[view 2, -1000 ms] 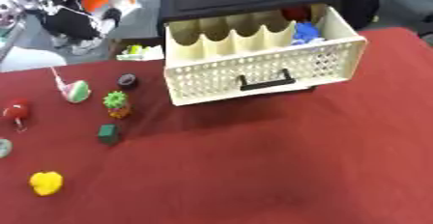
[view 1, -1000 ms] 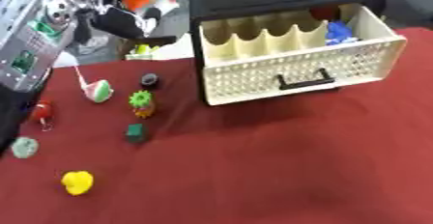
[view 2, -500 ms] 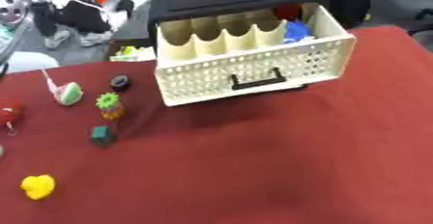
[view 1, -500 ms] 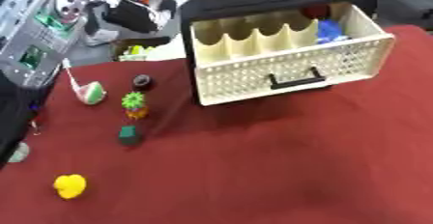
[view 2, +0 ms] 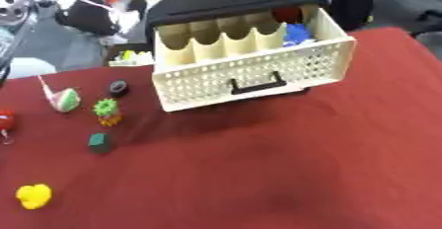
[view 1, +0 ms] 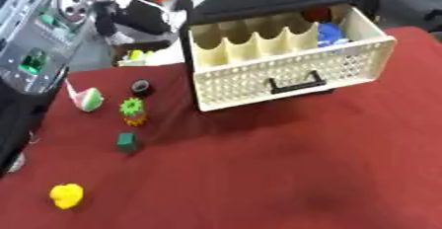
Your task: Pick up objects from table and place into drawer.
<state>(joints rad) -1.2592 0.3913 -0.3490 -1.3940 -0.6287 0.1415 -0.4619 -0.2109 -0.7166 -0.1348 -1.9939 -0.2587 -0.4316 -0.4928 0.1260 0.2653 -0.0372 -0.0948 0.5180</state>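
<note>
Tilting camera and moving left gripper, drawer (view 1: 289, 67) open as before, toys unmoved

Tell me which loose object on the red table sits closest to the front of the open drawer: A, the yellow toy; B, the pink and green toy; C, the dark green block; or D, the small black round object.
D: the small black round object lies just left of the cream drawer, nearer than the pink and green toy, dark green block or yellow toy.
</note>
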